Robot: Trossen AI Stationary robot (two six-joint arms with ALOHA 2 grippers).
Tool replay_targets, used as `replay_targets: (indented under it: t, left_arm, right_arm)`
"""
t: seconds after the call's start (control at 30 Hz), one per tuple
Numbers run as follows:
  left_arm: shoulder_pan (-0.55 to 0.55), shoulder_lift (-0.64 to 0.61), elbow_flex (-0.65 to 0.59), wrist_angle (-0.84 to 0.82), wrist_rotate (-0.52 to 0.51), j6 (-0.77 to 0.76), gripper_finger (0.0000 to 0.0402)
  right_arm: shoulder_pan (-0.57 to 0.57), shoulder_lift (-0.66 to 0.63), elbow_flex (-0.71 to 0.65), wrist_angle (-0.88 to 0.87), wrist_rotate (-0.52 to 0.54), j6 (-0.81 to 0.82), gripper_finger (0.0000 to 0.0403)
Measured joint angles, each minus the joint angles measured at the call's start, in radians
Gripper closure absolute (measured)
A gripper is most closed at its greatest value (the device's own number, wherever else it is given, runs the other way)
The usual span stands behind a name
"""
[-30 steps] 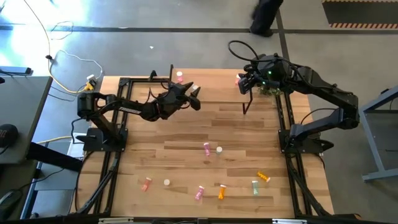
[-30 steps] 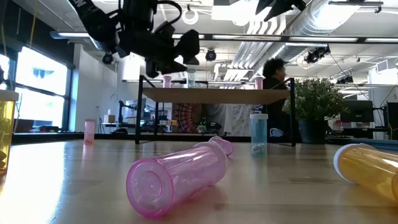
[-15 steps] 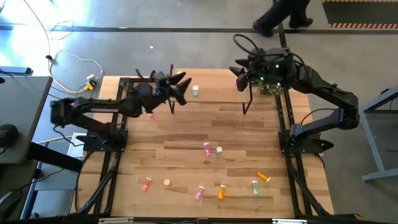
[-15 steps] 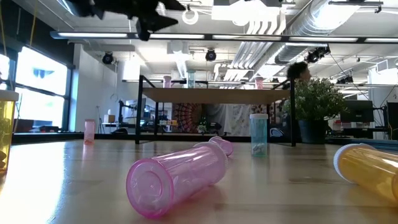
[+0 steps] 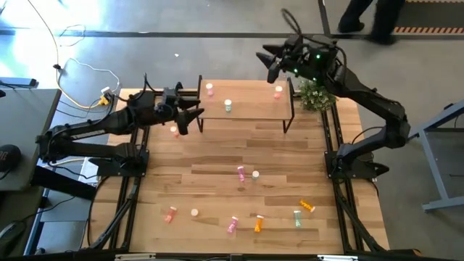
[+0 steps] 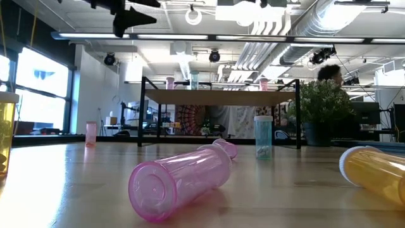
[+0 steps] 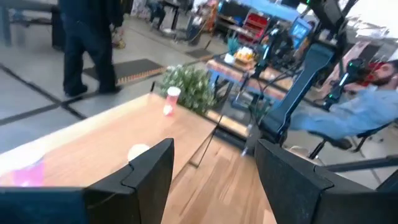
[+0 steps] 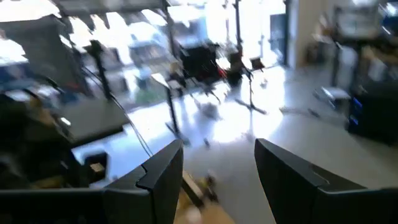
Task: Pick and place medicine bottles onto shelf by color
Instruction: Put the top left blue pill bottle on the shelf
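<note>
- Shelf (image 5: 246,107) at twelve o'clock on the tabletop (image 5: 217,163) carries three bottles: pink (image 5: 209,88), pale green (image 5: 228,106), salmon-red (image 5: 278,91).
- Left tool (image 5: 190,118), fingers apart and empty, hangs off the shelf's nine o'clock end.
- Right tool (image 5: 270,61), fingers apart and empty, is raised at one o'clock.
- Likely between placements: next comes the right tool reaching over to the bottles on the shelf.
</note>
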Motion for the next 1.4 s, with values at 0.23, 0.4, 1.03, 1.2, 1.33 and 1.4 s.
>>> replay_targets:
  t: [0.23,0.4,1.03,1.2,1.33,1.4]
  left_arm:
    - [0.007,-0.041,0.0,-0.083,0.0,0.006,0.0187]
    - [0.007,-0.04,0.0,-0.086,-0.001,0.022,0.0187]
    - [0.007,-0.038,0.0,-0.14,-0.059,0.018,0.0187]
    - [0.007,-0.038,0.0,-0.155,-0.061,0.019,0.0187]
    - [0.007,-0.038,0.0,-0.163,-0.084,0.019,0.0187]
    - [0.007,-0.038,0.0,-0.165,-0.103,0.019,0.0187]
  right_arm:
    - [-0.002,0.109,0.0,0.272,-0.193,-0.104,0.0212]
    - [-0.004,0.173,0.0,0.155,-0.201,-0.106,0.0212]
    - [-0.007,0.386,0.0,-0.156,-0.42,-0.303,0.0212]
    - [-0.004,0.422,0.0,-0.154,-0.429,-0.312,0.0212]
    - [0.003,0.452,0.0,-0.156,-0.429,-0.332,0.0212]
    - [0.007,0.467,0.0,-0.155,-0.428,-0.334,0.0212]
